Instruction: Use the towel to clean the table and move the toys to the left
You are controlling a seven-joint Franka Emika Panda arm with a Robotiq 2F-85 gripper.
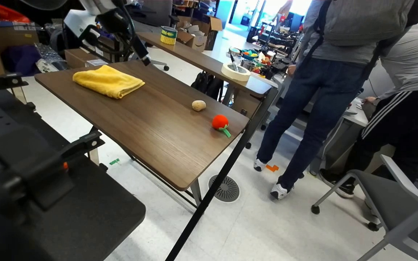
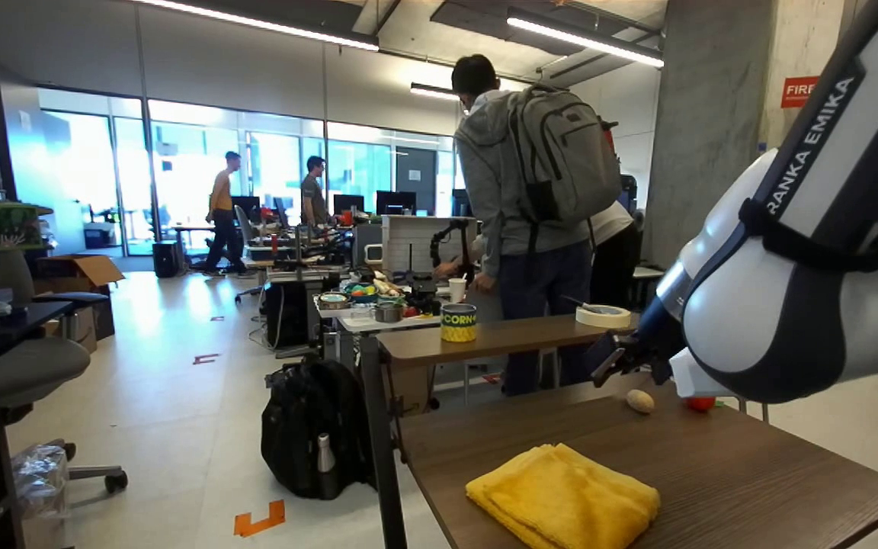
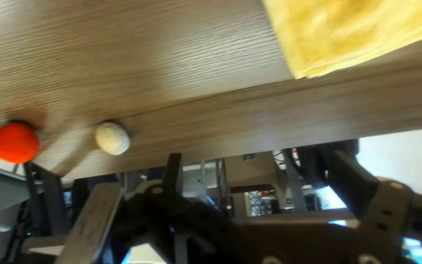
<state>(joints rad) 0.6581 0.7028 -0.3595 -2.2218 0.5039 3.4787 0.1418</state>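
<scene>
A folded yellow towel [image 1: 107, 81] [image 2: 565, 496] lies at one end of the brown table [image 1: 151, 123]. Toward the opposite end rest the toys: a tan oval one [image 1: 199, 105] [image 3: 112, 138] and a red round one with a green strip [image 1: 220, 122] [image 3: 15, 143], a short gap between them. My gripper [image 3: 255, 157] is in the air near the long edge beside the raised shelf, touching neither towel nor toys. Its fingers stand wide apart around nothing. In the wrist view the towel [image 3: 343, 33] is only partly in frame.
Along the table's far side runs a narrow brown shelf [image 1: 194, 58] bearing a corn can [image 1: 168, 35] and a tape roll [image 1: 236, 71]. A black bar [image 1: 223, 174] slants past the table's end. A person with a grey backpack [image 2: 565, 156] stands beyond.
</scene>
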